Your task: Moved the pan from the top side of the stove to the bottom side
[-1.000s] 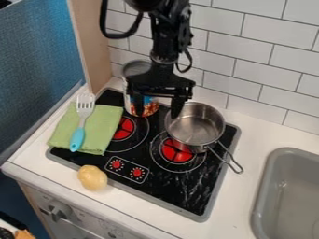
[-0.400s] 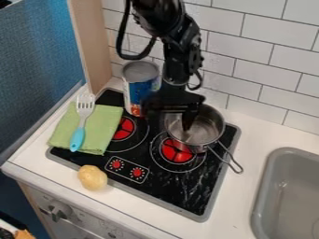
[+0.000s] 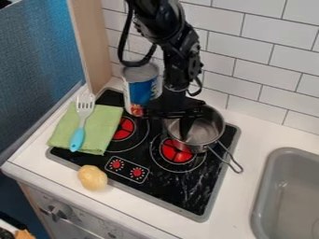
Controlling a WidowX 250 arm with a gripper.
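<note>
The pan sits at the back right of the stove, with its handle poking out over the stove's right edge. The gripper is at the pan's left side, its fingers spread: one finger points down inside the pan, and the other looks to be outside, to the left. I can't make out whether either one touches the metal. The step in hand seems to be getting hold of the pan's side. To do it well, I'd lower far enough to straddle the rim properly, keep the inner finger from jamming on the bottom, then close squarely on the wall before lifting or drawing the pan toward the front of the stove. The weight would hang off to one side, so it may tip or swivel; slow and low is best. The can at the back of the stove is close by, so any swing to the left could knock it. Compared with the earlier frames, the arm has come across from in front of the can, and the inner finger has gone from above the pan's left rim to deeper inside. The pan itself hasn't shifted; it lies just where it did on the stove.
</note>
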